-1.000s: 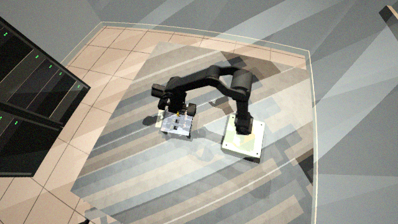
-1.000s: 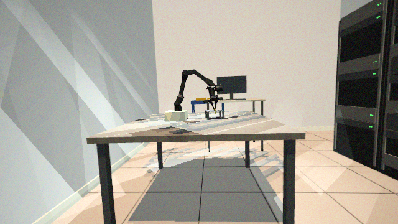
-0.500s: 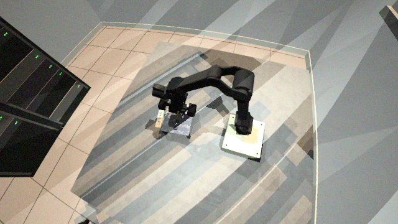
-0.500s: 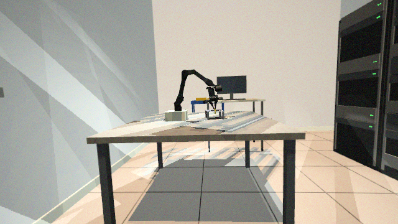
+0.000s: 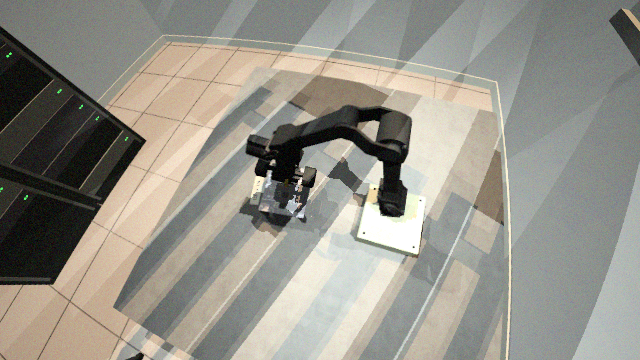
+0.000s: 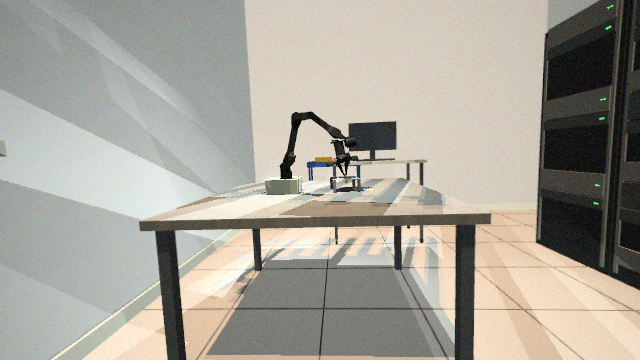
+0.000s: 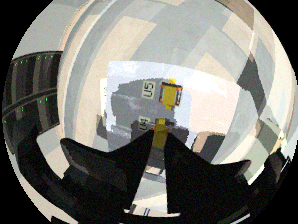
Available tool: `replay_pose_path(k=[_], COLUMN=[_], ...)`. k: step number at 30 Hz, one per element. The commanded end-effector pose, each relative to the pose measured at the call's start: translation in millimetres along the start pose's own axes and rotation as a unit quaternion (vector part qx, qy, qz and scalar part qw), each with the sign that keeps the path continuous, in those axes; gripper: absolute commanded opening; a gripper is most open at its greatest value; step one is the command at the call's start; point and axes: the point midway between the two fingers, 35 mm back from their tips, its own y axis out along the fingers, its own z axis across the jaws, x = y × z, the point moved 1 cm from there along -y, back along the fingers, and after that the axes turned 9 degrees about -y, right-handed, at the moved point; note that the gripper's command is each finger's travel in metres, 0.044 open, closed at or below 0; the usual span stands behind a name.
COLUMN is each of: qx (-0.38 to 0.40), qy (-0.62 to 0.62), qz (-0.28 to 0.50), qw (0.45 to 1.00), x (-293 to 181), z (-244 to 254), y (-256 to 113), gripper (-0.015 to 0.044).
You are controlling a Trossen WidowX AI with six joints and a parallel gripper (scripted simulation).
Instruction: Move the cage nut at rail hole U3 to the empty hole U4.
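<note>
From the top view, the black arm bends from its pale base block and brings its gripper down over the rail plate, where the arm's own parts and patchy light mask much of the work; a sideways slip here, caused by poor alignment, could knock the plate or the other nut; in the exterior view, the fingers point steeply down above the striped table, a yellow speck at their tips, too small to show whether the nut is clear of the plate or touching it, and pressing down from a tilted grip could leave one spring wing caught on top while the other goes under, or twist the nut out of square; in the wrist view, the gripper is clenched on the yellow cage nut, held between the fingertips beside the U4 label, apparently at or just over that hole, though its seating and wings cannot be told, and letting go too soon could leave it loose; the held nut looks like a narrow, mustard-yellow block, darker along its sides, while the other nut, beside the U5 label, shows a squarish yellow face with dark and orange edges
</note>
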Motion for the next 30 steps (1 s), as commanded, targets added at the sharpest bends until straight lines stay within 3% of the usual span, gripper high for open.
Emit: replay_pose_path(k=[1,30], qx=[0.004,0.018], qy=[-0.001,-0.001], qz=[0.002,0.000], qw=[1.000,1.000], x=[-0.7,-1.0], z=[-0.4,-2.5], y=[0.1,0.8], gripper=[0.0036,0.0036])
